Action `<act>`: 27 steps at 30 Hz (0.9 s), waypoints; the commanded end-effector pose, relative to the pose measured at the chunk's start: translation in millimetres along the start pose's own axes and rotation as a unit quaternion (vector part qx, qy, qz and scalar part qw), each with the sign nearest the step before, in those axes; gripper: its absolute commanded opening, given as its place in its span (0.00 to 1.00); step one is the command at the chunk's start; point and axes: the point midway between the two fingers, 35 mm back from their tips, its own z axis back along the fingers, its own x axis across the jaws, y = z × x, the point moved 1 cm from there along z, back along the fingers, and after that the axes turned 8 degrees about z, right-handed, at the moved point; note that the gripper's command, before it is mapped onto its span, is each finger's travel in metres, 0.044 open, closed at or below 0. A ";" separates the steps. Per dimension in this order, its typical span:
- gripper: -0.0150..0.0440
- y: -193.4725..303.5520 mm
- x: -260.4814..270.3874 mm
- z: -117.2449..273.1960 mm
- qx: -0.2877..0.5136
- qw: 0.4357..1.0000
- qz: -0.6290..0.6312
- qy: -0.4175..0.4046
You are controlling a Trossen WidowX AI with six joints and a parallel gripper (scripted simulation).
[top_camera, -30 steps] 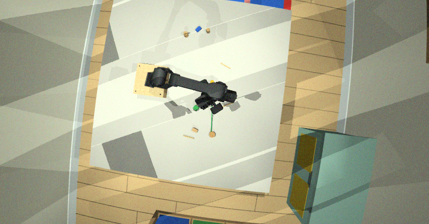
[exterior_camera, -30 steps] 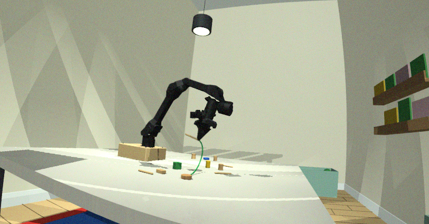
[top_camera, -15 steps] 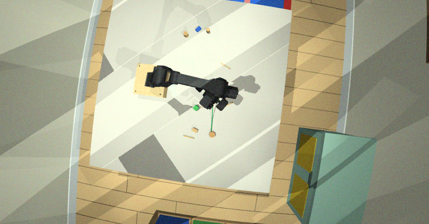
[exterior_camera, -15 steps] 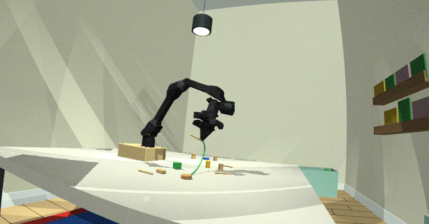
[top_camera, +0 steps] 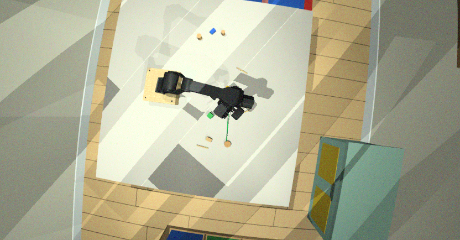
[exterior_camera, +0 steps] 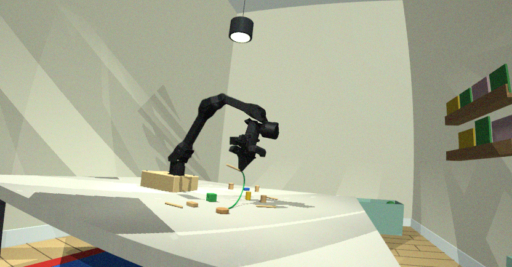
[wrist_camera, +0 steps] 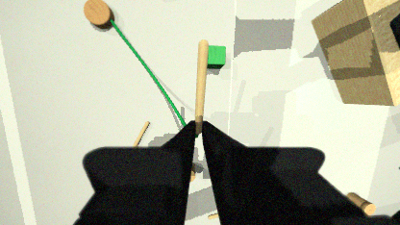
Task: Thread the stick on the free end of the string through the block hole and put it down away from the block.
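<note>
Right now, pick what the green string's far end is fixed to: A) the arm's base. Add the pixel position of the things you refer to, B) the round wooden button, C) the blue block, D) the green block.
B: the green string (top_camera: 227, 127) (exterior_camera: 244, 186) (wrist_camera: 146, 70) runs down to the round wooden button (top_camera: 227, 143) (exterior_camera: 222, 211) (wrist_camera: 97, 12).

Table (top_camera: 128, 161) (exterior_camera: 279, 243) (wrist_camera: 43, 96), top view. Left: base block (top_camera: 150, 92) (exterior_camera: 156, 181) (wrist_camera: 343, 60), arm mounted on it. Upper part: two pegs (top_camera: 199, 36) (exterior_camera: 231, 186) (wrist_camera: 362, 204), tile (top_camera: 212, 31) (exterior_camera: 246, 189) between. Lower part: button (top_camera: 227, 143) (exterior_camera: 222, 210) (wrist_camera: 97, 12); flat block (top_camera: 209, 139) (exterior_camera: 192, 203) to its left; loose stick (top_camera: 202, 146) (exterior_camera: 173, 205) just below flat block. Cube (top_camera: 209, 115) (exterior_camera: 211, 197) (wrist_camera: 216, 56): above flat block. String (top_camera: 227, 127) (exterior_camera: 244, 186) (wrist_camera: 149, 72): from button up to gripper (top_camera: 229, 111) (exterior_camera: 241, 170) (wrist_camera: 198, 124). String's stick (exterior_camera: 233, 167) (wrist_camera: 202, 82): between fingertips, off table.
</note>
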 end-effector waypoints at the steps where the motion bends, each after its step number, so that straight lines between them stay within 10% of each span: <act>1: 0.25 0.3 0.2 -5.3 0.011 1.000 0.003 0.001; 27: 0.25 -1.8 5.0 -39.1 0.074 0.997 0.007 -0.006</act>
